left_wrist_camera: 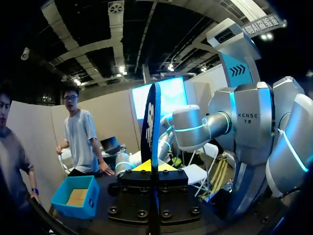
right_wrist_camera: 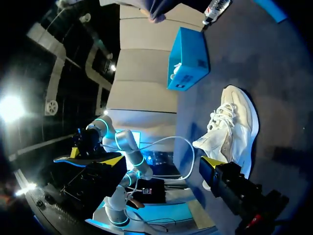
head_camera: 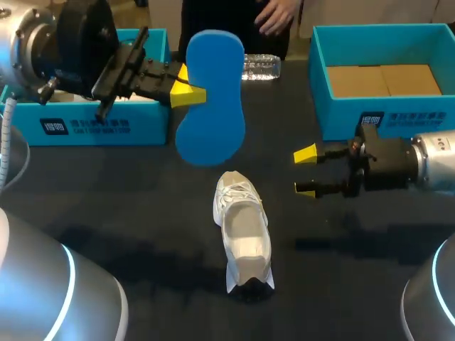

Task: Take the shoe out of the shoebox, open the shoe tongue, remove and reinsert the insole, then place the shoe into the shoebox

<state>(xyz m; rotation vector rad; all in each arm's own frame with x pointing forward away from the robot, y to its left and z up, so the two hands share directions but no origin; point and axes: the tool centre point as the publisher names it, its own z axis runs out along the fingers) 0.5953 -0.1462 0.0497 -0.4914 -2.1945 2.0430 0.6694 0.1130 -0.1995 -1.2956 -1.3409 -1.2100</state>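
Observation:
A white shoe lies on the black table, laces toward the far side. My left gripper hangs above the table's far left, shut on a blue insole that stands upright in the air. In the left wrist view the insole shows edge-on, pinched at my left gripper. To the right of the shoe, my right gripper is open and empty, well above the table. From the right wrist, the shoe lies ahead of my right gripper, close to one finger.
An open blue shoebox with a cardboard floor stands at the back right. A second blue box sits at the back left, under my left arm. A water bottle lies at the far edge between them.

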